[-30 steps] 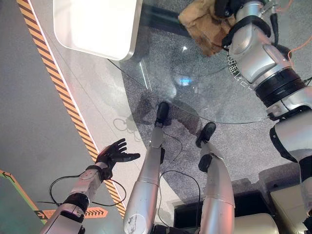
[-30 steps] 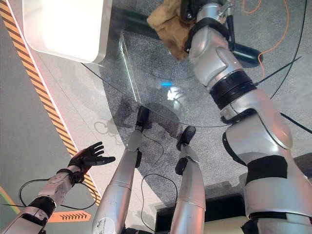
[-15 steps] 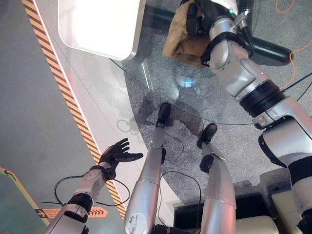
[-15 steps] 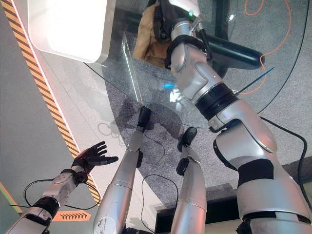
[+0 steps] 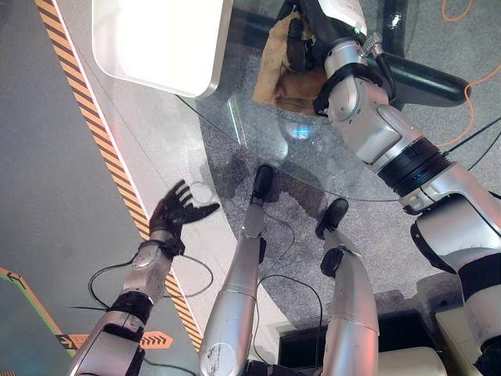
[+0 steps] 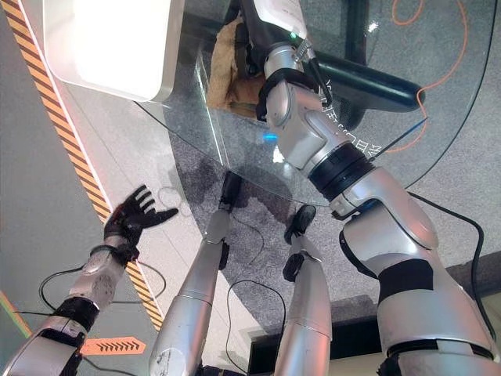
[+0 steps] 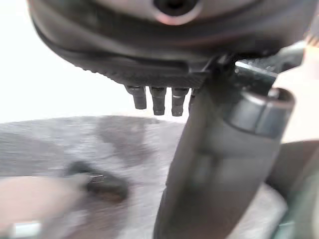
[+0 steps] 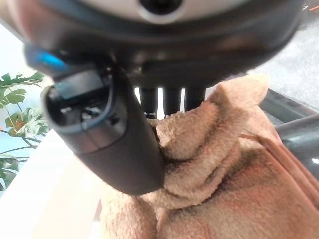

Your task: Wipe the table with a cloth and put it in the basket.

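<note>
- Since a second ago, your right hand (image 5: 301, 35) has dragged the tan, fluffy terry cloth (image 5: 283, 66) leftward across the round glass tabletop (image 5: 258, 141), toward the white rounded-corner slab (image 5: 156, 43); your left hand (image 5: 174, 213) has moved forward a little and now hangs beside the orange-and-black striped floor tape (image 5: 117, 180).
- Left eye view: you see the right hand lying on top of the cloth at the far side of the glass, with the cloth bunched under it and spilling toward you. The left hand hovers low, off the table and well apart from the cloth, fingers spread and holding nothing.
- Right eye view: the same layout holds. The cloth (image 6: 227, 66) sits between the right hand (image 6: 252, 43) and the white slab (image 6: 109, 47), so it lies on the slab side of the fingers. The right arm is by far the nearer one to it.
- Left wrist view: the left hand's fingers (image 7: 157, 99) stand straight and apart over grey floor, with nothing between them.
- Right wrist view: the thumb (image 8: 109, 144) presses into a fold of the cloth (image 8: 219, 174) and the fingers (image 8: 172, 102) reach over it; you have it pinched, I judge.
- I can't make out any basket, so keep wiping with the right hand.
</note>
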You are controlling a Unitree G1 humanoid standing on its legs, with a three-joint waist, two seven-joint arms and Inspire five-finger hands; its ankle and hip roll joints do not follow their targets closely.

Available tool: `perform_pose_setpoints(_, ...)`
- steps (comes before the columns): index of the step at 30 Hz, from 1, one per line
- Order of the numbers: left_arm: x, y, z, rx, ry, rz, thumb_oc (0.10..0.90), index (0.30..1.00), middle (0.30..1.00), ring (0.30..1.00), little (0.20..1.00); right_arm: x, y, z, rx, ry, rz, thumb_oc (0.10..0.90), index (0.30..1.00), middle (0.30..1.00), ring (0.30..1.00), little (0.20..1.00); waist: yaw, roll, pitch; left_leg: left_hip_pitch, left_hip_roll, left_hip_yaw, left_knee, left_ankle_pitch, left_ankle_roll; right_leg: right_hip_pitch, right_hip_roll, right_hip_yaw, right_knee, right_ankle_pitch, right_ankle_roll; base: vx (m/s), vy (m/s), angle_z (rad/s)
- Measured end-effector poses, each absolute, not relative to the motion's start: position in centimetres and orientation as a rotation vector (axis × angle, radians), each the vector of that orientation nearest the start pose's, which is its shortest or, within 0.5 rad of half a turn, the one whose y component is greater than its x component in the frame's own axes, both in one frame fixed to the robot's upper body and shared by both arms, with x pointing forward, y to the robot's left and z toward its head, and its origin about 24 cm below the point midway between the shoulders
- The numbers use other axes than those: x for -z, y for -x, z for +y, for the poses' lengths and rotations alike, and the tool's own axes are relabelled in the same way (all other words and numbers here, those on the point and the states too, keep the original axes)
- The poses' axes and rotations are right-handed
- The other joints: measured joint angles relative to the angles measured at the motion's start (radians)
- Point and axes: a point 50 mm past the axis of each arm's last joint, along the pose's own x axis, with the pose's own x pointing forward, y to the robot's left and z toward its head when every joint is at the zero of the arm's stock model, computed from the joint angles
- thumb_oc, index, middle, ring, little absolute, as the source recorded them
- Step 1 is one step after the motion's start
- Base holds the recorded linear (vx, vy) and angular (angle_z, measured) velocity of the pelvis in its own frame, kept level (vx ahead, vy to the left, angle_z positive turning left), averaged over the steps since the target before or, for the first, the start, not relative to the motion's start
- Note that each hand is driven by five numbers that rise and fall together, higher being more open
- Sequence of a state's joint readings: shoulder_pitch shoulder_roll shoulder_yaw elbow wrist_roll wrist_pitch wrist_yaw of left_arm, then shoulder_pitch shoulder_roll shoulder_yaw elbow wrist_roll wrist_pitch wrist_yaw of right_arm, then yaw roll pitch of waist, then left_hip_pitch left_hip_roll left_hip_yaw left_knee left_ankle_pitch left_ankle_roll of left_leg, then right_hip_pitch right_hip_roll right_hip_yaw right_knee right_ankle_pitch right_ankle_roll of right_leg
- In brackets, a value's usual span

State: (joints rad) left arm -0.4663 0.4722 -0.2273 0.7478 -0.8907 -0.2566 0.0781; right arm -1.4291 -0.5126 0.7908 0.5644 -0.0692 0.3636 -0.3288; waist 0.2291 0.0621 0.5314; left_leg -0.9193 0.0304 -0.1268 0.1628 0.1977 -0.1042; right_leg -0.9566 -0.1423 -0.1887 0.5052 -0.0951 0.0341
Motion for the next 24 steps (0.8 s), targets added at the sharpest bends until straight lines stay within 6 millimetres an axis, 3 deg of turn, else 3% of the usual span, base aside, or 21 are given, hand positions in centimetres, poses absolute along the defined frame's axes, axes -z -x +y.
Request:
perform_pose_setpoints(6, -9.9, -34.3, 27.3, -0.411, 0.336, -0.162, 0.800, 0.900, 0.900, 0.900, 0.900, -32.5, -39.3, -9.2, 0.201, 0.966, -0.566, 0.100, 0.300, 0.300, 0.300, 0.200, -0.001, -0.001, 0.000, -0.001, -0.001, -0.002, 0.011, 0.000, 0.000, 0.003, -0.001, -0.002, 0.005, 0.001, -0.001, -0.01, -0.030, 0.01)
perform_pose_setpoints(12, -15.1, -34.6, 29.2, -0.587, 0.378, -0.336, 0.800, 0.900, 0.900, 0.900, 0.900, -32.3, -39.3, -10.3, 0.246, 0.820, -0.570, 0.100, 0.300, 0.300, 0.300, 0.200, -0.015, -0.002, 0.000, -0.016, -0.002, -0.011, 0.036, -0.009, -0.002, -0.003, -0.001, -0.006, 0.017, -0.001, -0.004, -0.02, -0.005, 0.01)
perform_pose_setpoints(17, -17.2, -35.1, 29.2, -0.636, 0.403, -0.388, 0.800, 0.900, 0.900, 0.900, 0.900, -33.0, -39.1, -10.5, 0.257, 0.758, -0.602, 0.100, 0.300, 0.300, 0.300, 0.200, -0.031, -0.007, 0.003, -0.044, -0.003, -0.019, 0.046, -0.011, -0.002, -0.018, 0.000, -0.014, 0.012, 0.000, -0.004, 0.00, 0.004, 0.02)
perform_pose_setpoints(24, -17.7, -34.4, 30.0, -0.786, 0.396, -0.436, 0.800, 0.900, 0.900, 0.900, 0.900, -32.4, -38.6, -10.6, 0.235, 0.657, -0.623, 0.100, 0.300, 0.300, 0.300, 0.200, -0.058, -0.029, 0.007, -0.045, -0.004, -0.014, 0.046, -0.016, 0.002, -0.016, 0.000, -0.010, 0.002, 0.002, -0.002, 0.00, 0.012, 0.00)
